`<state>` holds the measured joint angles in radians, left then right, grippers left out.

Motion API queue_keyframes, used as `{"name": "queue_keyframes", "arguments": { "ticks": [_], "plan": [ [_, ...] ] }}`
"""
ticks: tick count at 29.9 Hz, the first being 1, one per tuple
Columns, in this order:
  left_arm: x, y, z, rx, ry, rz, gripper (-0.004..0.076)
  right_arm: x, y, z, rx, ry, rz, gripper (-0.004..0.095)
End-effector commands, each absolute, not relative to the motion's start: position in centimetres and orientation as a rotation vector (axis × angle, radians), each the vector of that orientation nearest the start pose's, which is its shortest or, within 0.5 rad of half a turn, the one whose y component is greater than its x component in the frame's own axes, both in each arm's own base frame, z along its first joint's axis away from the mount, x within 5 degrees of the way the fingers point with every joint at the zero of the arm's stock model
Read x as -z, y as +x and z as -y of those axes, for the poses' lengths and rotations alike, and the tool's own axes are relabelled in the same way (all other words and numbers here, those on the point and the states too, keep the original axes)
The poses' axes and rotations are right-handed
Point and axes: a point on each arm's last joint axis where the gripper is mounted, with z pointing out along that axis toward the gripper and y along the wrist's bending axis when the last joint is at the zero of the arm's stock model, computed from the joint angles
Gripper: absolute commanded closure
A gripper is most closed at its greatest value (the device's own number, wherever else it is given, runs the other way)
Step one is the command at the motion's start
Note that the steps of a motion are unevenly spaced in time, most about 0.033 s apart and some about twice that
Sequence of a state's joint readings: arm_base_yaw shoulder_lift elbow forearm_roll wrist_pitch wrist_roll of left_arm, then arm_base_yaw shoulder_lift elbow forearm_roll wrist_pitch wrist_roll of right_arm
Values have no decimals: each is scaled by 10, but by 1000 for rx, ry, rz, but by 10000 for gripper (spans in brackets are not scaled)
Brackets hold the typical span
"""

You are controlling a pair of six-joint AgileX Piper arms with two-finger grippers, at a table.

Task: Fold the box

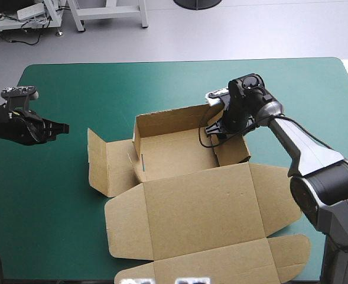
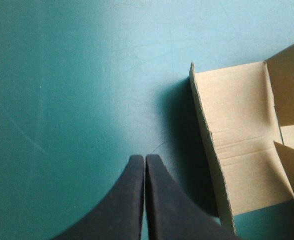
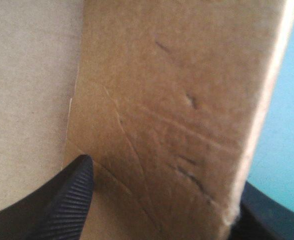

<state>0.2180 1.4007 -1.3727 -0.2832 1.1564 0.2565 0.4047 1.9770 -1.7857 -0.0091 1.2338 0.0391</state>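
The brown box (image 1: 174, 155) lies mid-table with its back and side walls raised and its lid (image 1: 203, 207) flat toward the front. My right gripper (image 1: 216, 129) is at the box's back right corner. It stands open astride the right wall (image 3: 176, 100), one black finger (image 3: 74, 192) inside the box and the other finger (image 3: 271, 212) outside. My left gripper (image 1: 64, 126) hovers shut over the teal-green cover, left of the box and apart from it. In the left wrist view, that gripper (image 2: 145, 157) points past the box's left flap (image 2: 236, 130).
The box's left flap (image 1: 100, 163) stands half raised between my left gripper and the tray. Lid flaps reach the table's front edge (image 1: 289, 248). Bare teal-green cover (image 1: 73, 83) lies at the back and left.
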Motion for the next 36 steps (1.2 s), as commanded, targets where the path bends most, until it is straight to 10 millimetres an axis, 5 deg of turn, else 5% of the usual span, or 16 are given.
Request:
{"name": "queue_keyframes", "arguments": {
  "ticks": [1, 6, 12, 18, 27, 36],
  "plan": [
    [-384, 275, -35, 227, -17, -2525, 729, -302, 380, -158, -38, -530, -2798, 393],
    [-384, 275, -35, 227, -15, -2525, 729, -303, 381, -154, 34, -547, -2784, 935],
    [-384, 275, -35, 227, -10, -2528, 729, -309, 385, -139, 51, -496, -2776, 933],
    [-384, 278, -33, 251, 7, -2516, 729, -351, 376, -89, -87, -339, -2708, 933],
    [-363, 305, -24, 474, 75, -2500, 729, -443, 325, -15, -420, -139, -2413, 931],
    [-340, 336, -15, 734, 153, -2410, 729, -494, 269, -9, -428, -157, -2228, 932]
  ]
}}
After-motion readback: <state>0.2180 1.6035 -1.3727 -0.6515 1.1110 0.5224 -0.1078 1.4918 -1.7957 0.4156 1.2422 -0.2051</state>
